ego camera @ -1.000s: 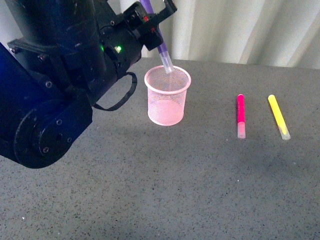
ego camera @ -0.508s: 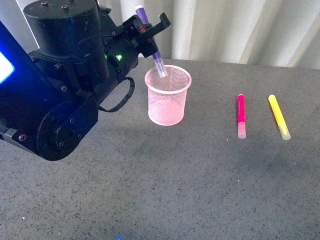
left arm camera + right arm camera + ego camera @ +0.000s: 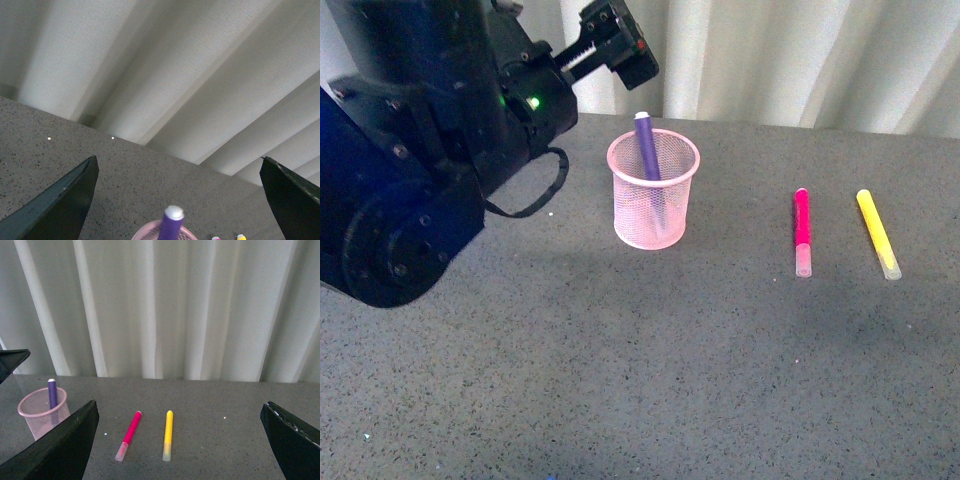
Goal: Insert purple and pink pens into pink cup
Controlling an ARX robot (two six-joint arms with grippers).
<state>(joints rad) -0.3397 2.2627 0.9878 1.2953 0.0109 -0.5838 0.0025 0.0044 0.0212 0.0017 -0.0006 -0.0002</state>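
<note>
Front view: the purple pen [image 3: 647, 150] is seen standing inside the cup [image 3: 632, 215], slightly tilted, with its upper end poking above the rim on the far side. The cup stands upright on the counter [image 3: 670, 370]. The pink pen [image 3: 802, 225] is laid flat on the counter well to the right of the cup, its clear cap pointing toward the camera. The yellow pen [image 3: 876, 232] is laid near it on the right, roughly parallel and not touching it.

The left gripper [image 3: 618, 48] is held above the cup and a little to its left, apart from the purple pen. In the left wrist view its fingers [image 3: 65, 200] are spread wide at the two edges of the frame, and nothing is held between them; the pen's top and the cup's rim are seen below the gap. The bulky left arm [image 3: 420, 170] fills the left of the front view.

In the right wrist view the right gripper [image 3: 178, 407] is likewise spread wide and empty, raised over the counter, with the pens seen beyond it. A pale curtain [image 3: 800, 50] is hung behind the counter.
</note>
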